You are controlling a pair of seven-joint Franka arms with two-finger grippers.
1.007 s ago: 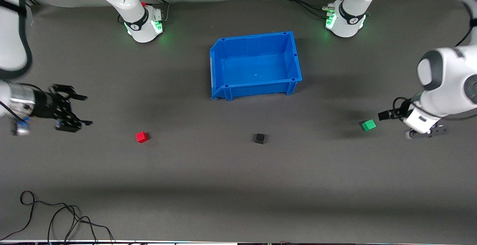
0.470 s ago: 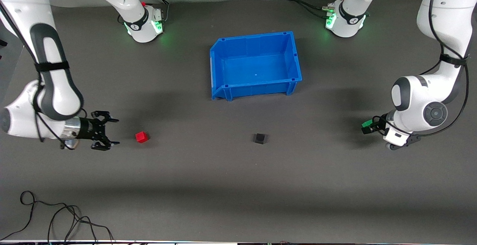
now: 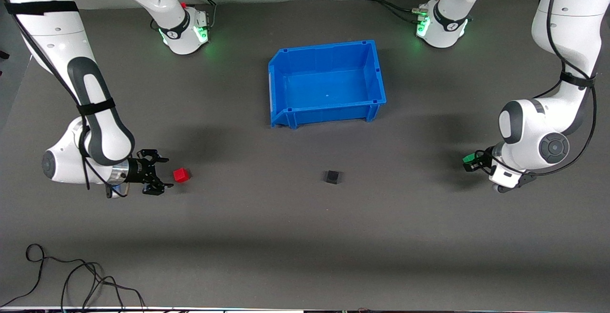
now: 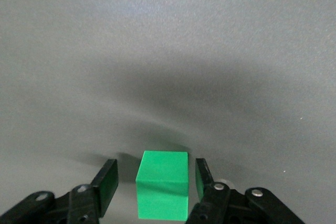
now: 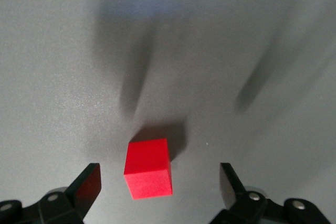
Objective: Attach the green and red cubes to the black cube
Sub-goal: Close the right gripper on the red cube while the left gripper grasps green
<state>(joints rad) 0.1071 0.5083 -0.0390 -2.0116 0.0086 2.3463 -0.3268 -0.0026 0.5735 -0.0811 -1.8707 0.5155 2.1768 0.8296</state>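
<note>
Both arms have dropped in from the ends. The left pincer [image 4: 152, 190] brackets the green cube [image 4: 163, 191] (spread, not pinching); the right pincer [image 5: 160, 187], spread wide, is just short of the red cube [image 5: 148, 167], so both grasps look imminent.

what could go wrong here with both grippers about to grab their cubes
1. The right gripper is open wide with the red cube just beyond its fingertips and nearer one of them; closing off-centre might push or turn it.
2. The left gripper has narrow gaps around the green cube, so a small shift could nudge it.
3. The black cube lies loose on the table, so pressing a cube against it may slide it.
</note>
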